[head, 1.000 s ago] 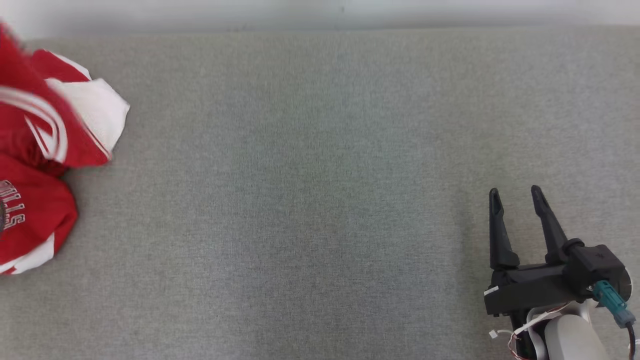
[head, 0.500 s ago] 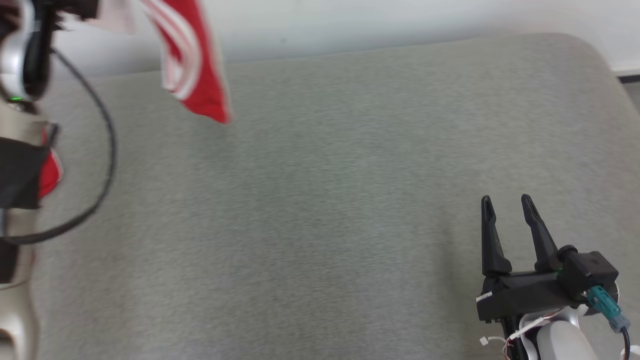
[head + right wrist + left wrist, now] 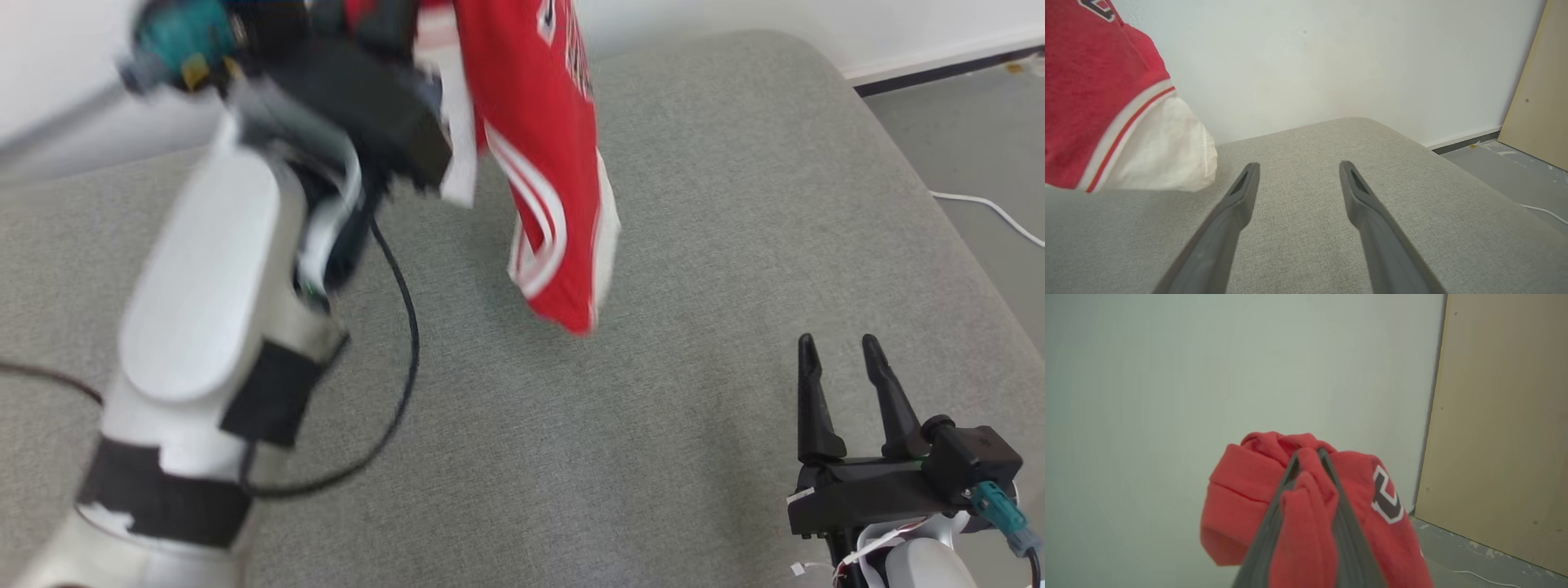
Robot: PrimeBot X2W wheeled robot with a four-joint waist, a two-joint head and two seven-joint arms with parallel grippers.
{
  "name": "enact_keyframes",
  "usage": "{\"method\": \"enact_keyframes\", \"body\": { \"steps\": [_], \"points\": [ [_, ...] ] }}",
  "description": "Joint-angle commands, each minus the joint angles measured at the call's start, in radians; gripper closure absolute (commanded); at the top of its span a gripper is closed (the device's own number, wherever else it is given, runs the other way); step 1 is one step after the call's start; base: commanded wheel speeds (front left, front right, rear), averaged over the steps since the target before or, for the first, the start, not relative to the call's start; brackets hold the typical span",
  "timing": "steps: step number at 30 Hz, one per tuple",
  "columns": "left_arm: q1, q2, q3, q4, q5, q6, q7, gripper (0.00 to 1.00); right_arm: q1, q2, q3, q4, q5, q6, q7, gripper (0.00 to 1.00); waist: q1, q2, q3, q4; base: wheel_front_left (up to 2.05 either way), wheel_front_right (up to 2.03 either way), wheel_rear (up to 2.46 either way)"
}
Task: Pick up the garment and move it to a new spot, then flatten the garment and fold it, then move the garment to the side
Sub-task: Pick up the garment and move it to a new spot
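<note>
L gripper (image 3: 1308, 452) clenched on red garment (image 3: 543, 163), high over grey cushion (image 3: 702, 269) so it hangs free. R gripper (image 3: 838, 347) released, empty; parked low, prob. awaiting flattening.

The red garment (image 3: 539, 163), crumpled at the grey cushion's (image 3: 694, 245) left a second ago, now hangs from the fingers (image 3: 1267, 535) of the raised left gripper (image 3: 1309, 452).

Black right gripper (image 3: 839, 341) with two long tapered fingers (image 3: 816, 408); teal connector (image 3: 998, 500) and white wires (image 3: 878, 531) just beside it; left of it, white forearm (image 3: 204, 310), black bands (image 3: 163, 498), looping black cable (image 3: 415, 335).
</note>
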Motion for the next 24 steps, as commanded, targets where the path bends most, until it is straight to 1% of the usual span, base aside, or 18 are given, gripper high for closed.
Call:
{"method": "enact_keyframes", "body": {
  "steps": [1, 2, 3, 5, 10, 11, 14, 15, 16, 17, 21, 24],
  "points": [
    [0.056, 0.000, 0.001, 0.010, -0.009, 0.006, -0.011, 1.00, 0.000, 0.002, -0.002, -0.005, -0.002, -0.002, -0.005, 0.00, 0.0001, 0.0000, 0.005, 0.005, 0.00, 0.00, 0.00],
    [0.095, -0.004, 0.003, 0.015, -0.018, 0.009, -0.022, 1.00, 0.002, 0.002, -0.004, -0.005, -0.005, -0.002, -0.005, 0.00, 0.0001, 0.0000, 0.006, 0.010, 0.00, 0.00, 0.00],
    [0.095, -0.004, 0.003, 0.015, -0.018, 0.009, -0.022, 1.00, 0.002, 0.002, -0.004, -0.005, -0.005, -0.002, -0.005, 0.00, 0.0001, 0.0000, 0.006, 0.010, 0.00, 0.00, 0.00],
    [0.171, 0.000, -0.009, 0.031, -0.016, 0.017, -0.038, 1.00, 0.004, 0.001, -0.007, 0.000, -0.009, -0.002, -0.005, 0.00, 0.0001, 0.0000, 0.007, 0.023, 0.00, 0.00, 0.00],
    [0.369, -0.007, -0.015, 0.083, -0.051, 0.040, -0.086, 1.00, -0.002, 0.002, 0.007, 0.012, -0.015, -0.002, -0.005, 0.00, 0.0001, 0.0000, 0.002, 0.054, 0.00, 0.00, 0.00],
    [0.405, -0.009, -0.019, 0.092, -0.052, 0.039, -0.097, 1.00, -0.003, 0.001, 0.010, 0.015, -0.018, -0.002, -0.005, 0.00, 0.0001, 0.0000, -0.001, 0.059, 0.00, 0.00, 0.00],
    [0.483, -0.009, -0.029, 0.123, -0.046, 0.051, -0.137, 1.00, -0.006, 0.001, 0.015, 0.020, -0.021, -0.002, -0.005, 0.00, 0.0001, 0.0000, -0.009, 0.075, 0.00, 0.00, 0.00],
    [0.499, -0.003, -0.038, 0.134, -0.028, 0.056, -0.151, 0.86, -0.006, 0.001, 0.018, 0.021, -0.024, -0.002, -0.005, 0.00, 0.0001, 0.0000, -0.012, 0.080, 0.00, 0.00, 0.00],
    [0.513, -0.004, -0.047, 0.145, -0.023, 0.057, -0.161, 0.03, -0.005, 0.001, 0.018, 0.021, -0.028, -0.002, -0.005, 0.00, 0.0001, 0.0000, -0.015, 0.088, 0.00, 0.00, 0.00],
    [0.521, -0.008, -0.052, 0.150, -0.022, 0.052, -0.176, 0.00, -0.002, 0.001, 0.018, 0.023, -0.031, -0.002, -0.005, 0.00, 0.0001, 0.0000, -0.019, 0.095, 0.00, 0.00, 0.00],
    [0.522, -0.013, -0.056, 0.139, -0.003, 0.053, -0.240, 0.00, 0.019, 0.001, 0.000, 0.023, -0.045, -0.002, -0.005, 0.00, 0.0001, 0.0000, -0.045, 0.136, 0.00, 0.00, 0.00],
    [0.526, -0.002, -0.045, 0.110, 0.020, 0.058, -0.270, 0.00, 0.030, 0.001, -0.007, 0.024, -0.055, -0.002, -0.005, 0.00, 0.0001, 0.0000, -0.069, 0.171, 0.00, 0.00, 0.00]
  ]
}}
